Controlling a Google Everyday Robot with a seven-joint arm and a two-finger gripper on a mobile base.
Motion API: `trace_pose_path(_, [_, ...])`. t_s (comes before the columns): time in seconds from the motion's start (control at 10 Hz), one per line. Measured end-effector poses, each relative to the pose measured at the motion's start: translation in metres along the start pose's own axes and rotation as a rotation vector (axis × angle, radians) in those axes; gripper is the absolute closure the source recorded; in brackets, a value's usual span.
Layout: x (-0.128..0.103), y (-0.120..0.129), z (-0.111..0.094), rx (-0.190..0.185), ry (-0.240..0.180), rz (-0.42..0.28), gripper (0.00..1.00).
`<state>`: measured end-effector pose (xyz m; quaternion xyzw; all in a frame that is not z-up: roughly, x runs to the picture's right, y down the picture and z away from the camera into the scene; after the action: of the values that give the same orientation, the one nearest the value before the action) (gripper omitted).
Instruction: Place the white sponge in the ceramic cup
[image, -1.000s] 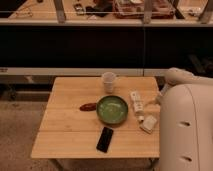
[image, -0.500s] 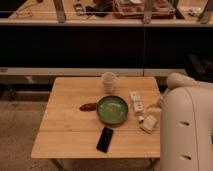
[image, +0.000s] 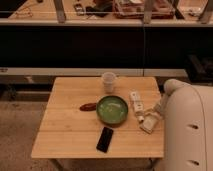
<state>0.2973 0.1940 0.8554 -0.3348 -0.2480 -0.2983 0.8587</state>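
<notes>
The white sponge (image: 150, 123) lies flat near the right edge of the wooden table (image: 70, 125). The ceramic cup (image: 108, 81) stands upright at the table's far middle, behind the green bowl (image: 112, 110). My gripper (image: 143, 117) reaches in from the right at the end of the white arm (image: 167, 95) and sits low over the table, right at the sponge's far-right side. I cannot tell whether it touches the sponge. The cup is well to the far left of the gripper.
A narrow white bar with dark marks (image: 135, 99) lies just beyond the gripper. A black phone (image: 105, 139) lies in front of the bowl and a small brown object (image: 88, 106) to its left. My white body (image: 187, 132) fills the right side. A dark counter stands behind the table.
The arm's elbow has sunk lower and slightly left, bringing the gripper down by the sponge. The objects on the table have not moved.
</notes>
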Motion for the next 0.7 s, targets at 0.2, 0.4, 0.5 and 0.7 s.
trace_pose_path(0.2, [-0.011,0.002,0.009,-0.018,-0.003,-0.019,0.31])
trace_pose_path(0.4, [-0.020,-0.001,0.013,-0.026,-0.021,-0.017,0.51])
trace_pose_path(0.5, [-0.023,-0.002,0.013,-0.019,-0.038,-0.004,0.59])
trace_pose_path(0.7, [-0.019,-0.013,-0.010,0.034,-0.080,0.043,0.83])
